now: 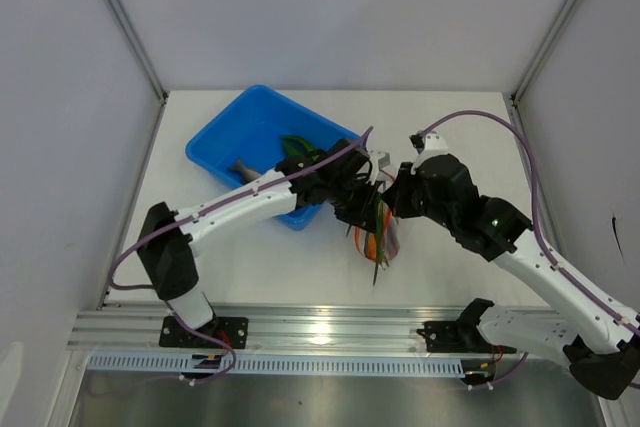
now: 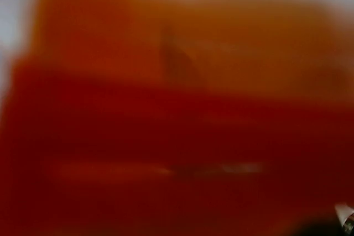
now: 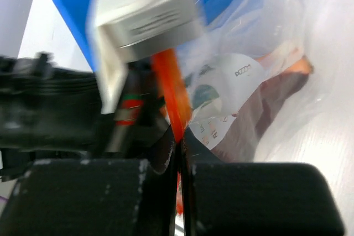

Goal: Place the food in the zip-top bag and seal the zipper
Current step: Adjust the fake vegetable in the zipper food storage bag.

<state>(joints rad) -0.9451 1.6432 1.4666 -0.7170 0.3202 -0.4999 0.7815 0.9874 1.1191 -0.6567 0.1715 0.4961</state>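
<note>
Zipper point(image 3: 172, 89) runs as a straight strip from one gripper to the other, along the mouth of the zip-top bag point(image 1: 388, 245), which sits mid-table with food point(image 3: 260, 106) inside. Right gripper point(image 3: 180, 156) is clenched on the strip. Left gripper point(image 1: 362, 197), also clenched, seems to pinch it just beyond, so sealing likely means sliding along that axis.

The overhead view is lit brightly and evenly. Only faint, soft shadows are cast on the white table point(image 1: 450, 117), and a glare patch is seen on the metal rail point(image 1: 325, 332). The left wrist view is filled by a defocused orange-red blur. In the right wrist view the right gripper point(image 3: 180, 164) and a grey-white housing point(image 3: 144, 15) are rendered soft, and the zip-top bag point(image 3: 310, 37) is washed out.
</note>
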